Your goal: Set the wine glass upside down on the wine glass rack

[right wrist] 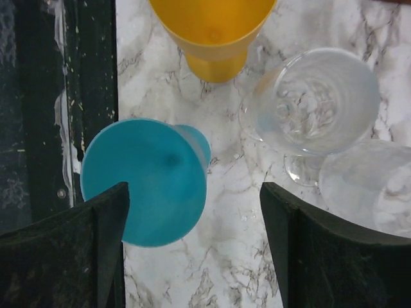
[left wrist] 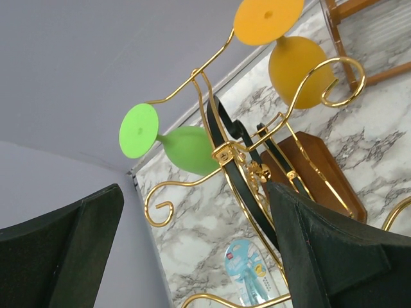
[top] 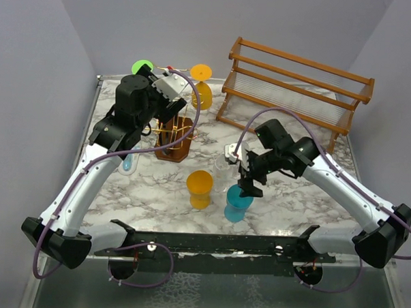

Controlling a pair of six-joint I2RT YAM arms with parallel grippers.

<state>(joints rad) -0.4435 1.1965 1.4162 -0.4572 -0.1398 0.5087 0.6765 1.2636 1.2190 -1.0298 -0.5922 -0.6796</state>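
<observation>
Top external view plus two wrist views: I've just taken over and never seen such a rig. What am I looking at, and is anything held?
The top view looks down from behind two robot arms bolted to a marble table. Each wrist view looks along that arm's dark fingers. The left gripper is open and empty beside the gold wire wine glass rack, where a green glass and a hung orange glass sit upside down. The right gripper, open and empty, hangs over a blue glass rim-up, near an upright orange glass and two clear glasses. A wooden slatted rack stands back right.
</observation>
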